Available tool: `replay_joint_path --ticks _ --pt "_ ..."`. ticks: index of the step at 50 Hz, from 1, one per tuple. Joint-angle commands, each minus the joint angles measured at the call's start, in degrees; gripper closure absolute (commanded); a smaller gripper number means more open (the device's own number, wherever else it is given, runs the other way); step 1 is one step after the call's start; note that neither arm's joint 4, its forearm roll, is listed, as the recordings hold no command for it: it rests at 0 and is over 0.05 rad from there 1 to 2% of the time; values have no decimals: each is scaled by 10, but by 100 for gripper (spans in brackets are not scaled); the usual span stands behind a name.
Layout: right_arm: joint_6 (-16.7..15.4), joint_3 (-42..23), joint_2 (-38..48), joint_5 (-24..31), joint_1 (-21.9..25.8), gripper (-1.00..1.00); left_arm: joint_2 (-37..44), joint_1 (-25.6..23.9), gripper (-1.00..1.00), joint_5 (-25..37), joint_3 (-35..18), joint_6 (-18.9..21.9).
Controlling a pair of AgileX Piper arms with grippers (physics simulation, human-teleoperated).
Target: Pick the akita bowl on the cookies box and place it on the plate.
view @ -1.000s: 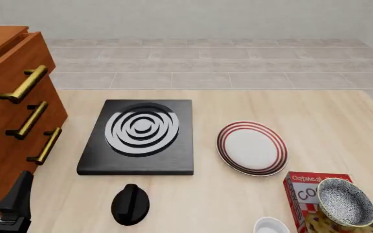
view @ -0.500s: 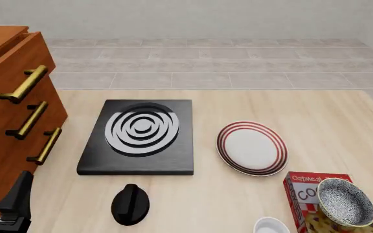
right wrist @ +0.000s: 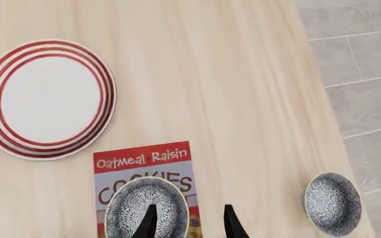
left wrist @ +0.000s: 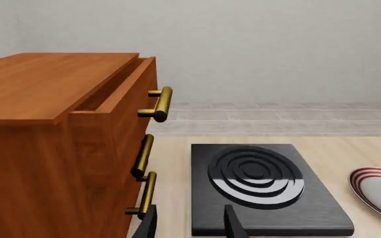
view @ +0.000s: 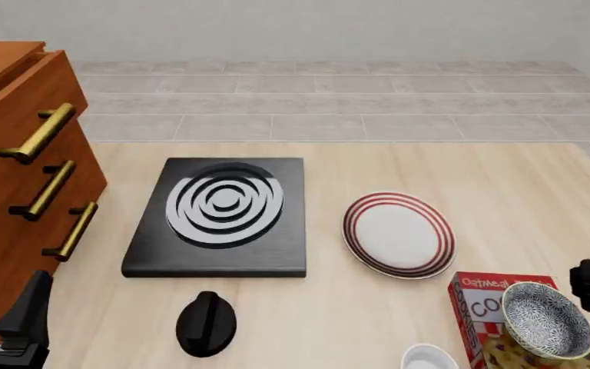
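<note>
Small grey-speckled akita bowl (right wrist: 147, 207) sits on the red cookies box (right wrist: 144, 171), near right of the red-ringed white plate (right wrist: 46, 99). Right gripper (right wrist: 186, 220) spread, empty, above its rim. Probably rigid, light, glazed-slick; pinch the rim wall.

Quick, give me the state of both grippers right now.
Left gripper: open, holding nothing, near the black stove.
Right gripper: open, holding nothing, above the akita bowl on the cookies box.
</note>
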Motion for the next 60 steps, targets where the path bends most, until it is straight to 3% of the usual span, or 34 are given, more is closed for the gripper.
replay_joint_path --ticks 1,12,14,31,60 --pt "-4 26 18 -15 -1 -100 0 0 -100 0 0 0" --pt "-2 35 38 -32 -14 -100 0 0 -100 0 0 0" --pt "-14 37 37 -35 -17 -100 0 0 -100 0 0 0" --pt "15 67 63 -56 1 -100 0 0 -100 0 0 0" --pt "23 108 91 -106 16 -100 0 0 -100 0 0 0"
